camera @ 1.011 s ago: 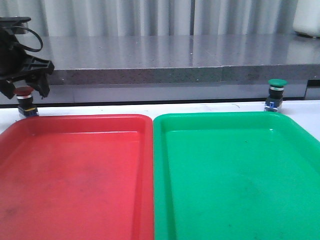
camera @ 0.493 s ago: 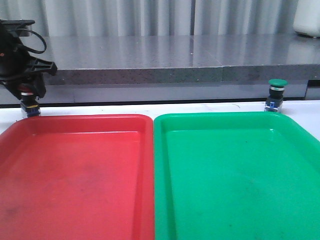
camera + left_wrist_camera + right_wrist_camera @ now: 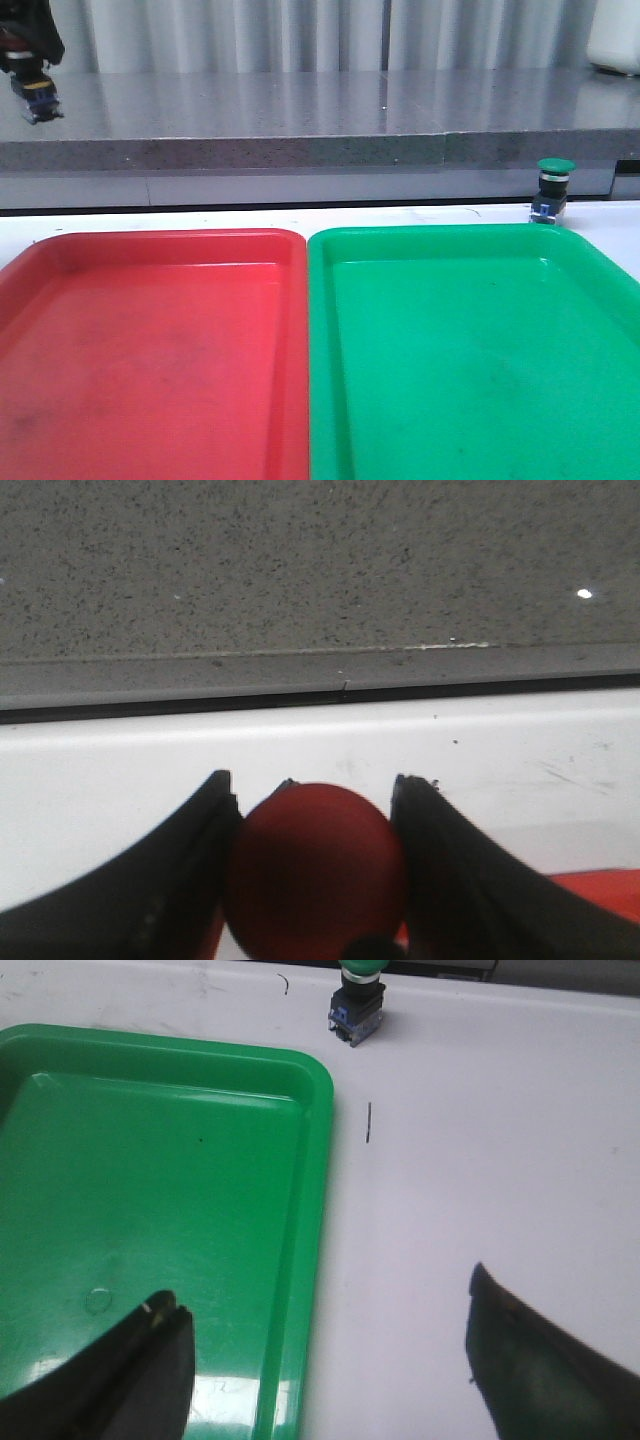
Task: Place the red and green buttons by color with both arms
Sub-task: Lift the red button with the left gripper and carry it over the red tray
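Note:
My left gripper [image 3: 30, 55] is at the top left of the front view, lifted high and shut on the red button [image 3: 38, 98], whose blue base hangs below the fingers. In the left wrist view the dark red cap [image 3: 315, 865] fills the space between both black fingers of the gripper [image 3: 312, 810]. The green button [image 3: 553, 190] stands upright on the white table behind the green tray's far right corner; the right wrist view has it as green button [image 3: 357, 1005] far ahead. My right gripper [image 3: 325, 1325] is open and holds nothing, straddling the green tray's edge.
A red tray [image 3: 150, 340] lies at the left and a green tray [image 3: 470, 340] at the right, side by side. A grey stone ledge [image 3: 320, 120] runs behind the white table [image 3: 480, 1160]. A white container [image 3: 615, 35] stands at the far right.
My left gripper closed on the red button, then lifted it from the table behind the red tray up to the top left corner. The green button has not moved.

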`<state>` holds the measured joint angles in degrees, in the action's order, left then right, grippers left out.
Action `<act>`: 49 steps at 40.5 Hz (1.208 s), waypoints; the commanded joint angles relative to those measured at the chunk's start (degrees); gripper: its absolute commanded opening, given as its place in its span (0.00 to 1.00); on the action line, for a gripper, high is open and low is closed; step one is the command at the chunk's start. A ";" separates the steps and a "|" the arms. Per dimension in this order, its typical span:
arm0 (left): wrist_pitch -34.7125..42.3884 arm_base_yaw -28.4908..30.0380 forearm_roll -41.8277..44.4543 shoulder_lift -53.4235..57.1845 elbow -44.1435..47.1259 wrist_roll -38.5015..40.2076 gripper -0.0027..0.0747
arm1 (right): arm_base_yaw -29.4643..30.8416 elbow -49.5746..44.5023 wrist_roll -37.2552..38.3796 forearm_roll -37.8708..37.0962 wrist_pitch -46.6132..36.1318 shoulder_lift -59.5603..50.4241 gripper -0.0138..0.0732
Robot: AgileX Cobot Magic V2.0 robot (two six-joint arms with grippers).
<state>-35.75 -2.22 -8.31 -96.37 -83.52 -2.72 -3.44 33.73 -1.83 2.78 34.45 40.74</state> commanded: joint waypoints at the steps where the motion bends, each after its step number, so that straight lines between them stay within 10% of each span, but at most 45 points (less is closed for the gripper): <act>1: 3.20 -1.19 -1.72 7.47 2.73 0.02 0.37 | 0.41 1.95 -0.52 -0.54 -3.71 0.50 0.82; 24: 14.41 -20.37 -4.68 17.65 31.25 0.02 0.37 | 0.41 1.95 -0.52 -0.54 -3.71 0.50 0.82; 49: 21.99 -26.18 -4.68 4.49 33.50 0.02 0.45 | 0.41 1.95 -0.52 -0.54 -3.71 0.50 0.82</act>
<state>-16.50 -27.86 -12.22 -92.80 -48.77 -2.82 -3.44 33.73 -1.83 2.78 34.45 40.74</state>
